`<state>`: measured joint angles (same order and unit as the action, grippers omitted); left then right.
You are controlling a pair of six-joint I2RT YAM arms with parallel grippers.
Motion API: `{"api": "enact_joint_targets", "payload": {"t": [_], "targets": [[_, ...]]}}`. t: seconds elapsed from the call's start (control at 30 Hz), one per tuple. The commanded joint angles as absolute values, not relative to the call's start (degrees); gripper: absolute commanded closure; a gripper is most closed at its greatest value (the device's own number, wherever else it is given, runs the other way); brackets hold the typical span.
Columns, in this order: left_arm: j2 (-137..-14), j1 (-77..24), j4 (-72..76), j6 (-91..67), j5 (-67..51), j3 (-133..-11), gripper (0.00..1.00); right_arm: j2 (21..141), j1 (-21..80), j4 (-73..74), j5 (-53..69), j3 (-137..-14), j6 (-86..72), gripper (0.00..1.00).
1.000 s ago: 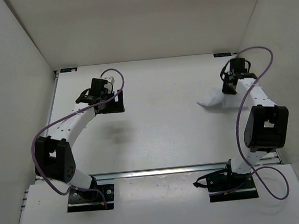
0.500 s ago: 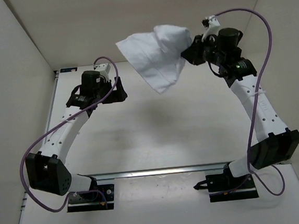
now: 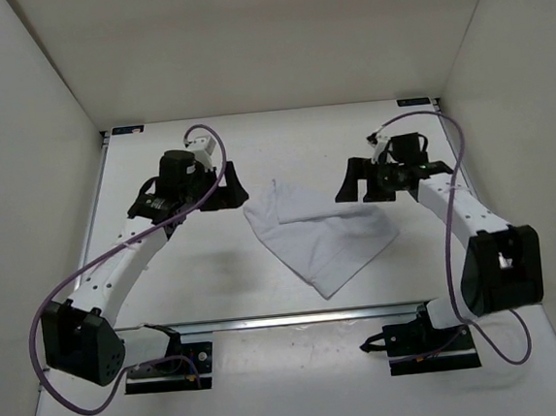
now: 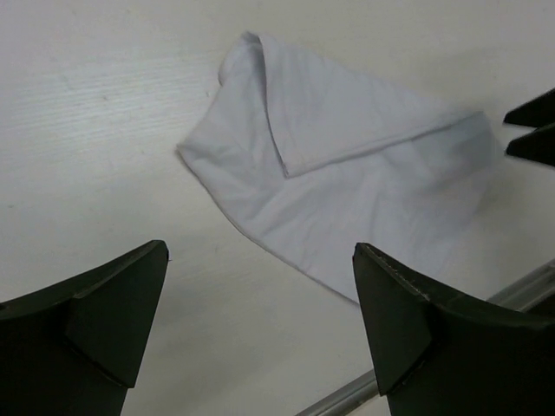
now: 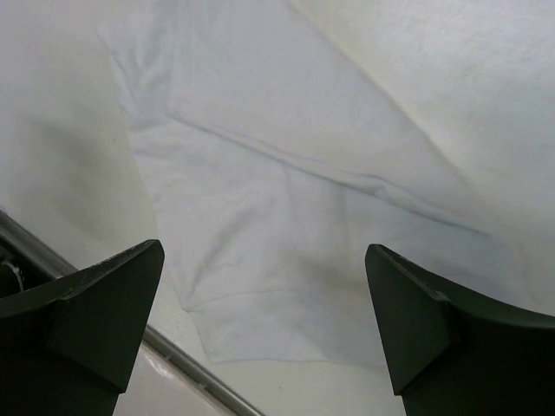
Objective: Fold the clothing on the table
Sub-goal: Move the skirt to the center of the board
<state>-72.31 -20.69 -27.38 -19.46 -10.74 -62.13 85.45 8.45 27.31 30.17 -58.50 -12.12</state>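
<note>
Clothing point(image 3: 320, 241) lies flat on bench point(image 3: 282, 144), mid-bench, between both hands. White cloth, one flap doubled over along far edge, lowest corner pointing toward metal rail point(image 3: 297, 316) by arm bases. Left hand point(image 3: 220, 188) spread wide, empty, just left of cloth. Right hand point(image 3: 364, 183) spread wide, empty, near cloth's far right side.

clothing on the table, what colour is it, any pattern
Plain white, no pattern or print visible. The clothing shows best in the left wrist view.
</note>
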Motion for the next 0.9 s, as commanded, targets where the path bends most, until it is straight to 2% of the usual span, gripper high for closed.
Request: {"api": "enact_joint_targets", "payload": {"t": [0.0,0.2,0.43,0.6,0.87], "targets": [[-73.5,-24.9,-26.8,-19.9,-13.9,-60.6,0.02,78.5,5.9,24.8,31.1,-59.0,-9.9,0.01],[-81.1,-32.0,-25.6,-23.7,-16.3,-59.3,0.01,79.3,5.9,34.8,15.9,-56.0,-3.2,0.02],[-81.2,-36.4,-19.9,-29.2,-19.4,-51.9,0.01,81.3,0.5,36.7,14.7,-52.0,-1.5,0.14],[-81.4,-36.5,-19.2,-28.3,-21.0,-51.5,0.01,84.8,1.7,36.7,6.4,-52.6,-0.8,0.21],[-80.5,-35.8,-20.7,-26.3,-22.4,-52.2,0.01,87.1,-3.1,32.8,9.5,-52.0,-0.5,0.29]]}}
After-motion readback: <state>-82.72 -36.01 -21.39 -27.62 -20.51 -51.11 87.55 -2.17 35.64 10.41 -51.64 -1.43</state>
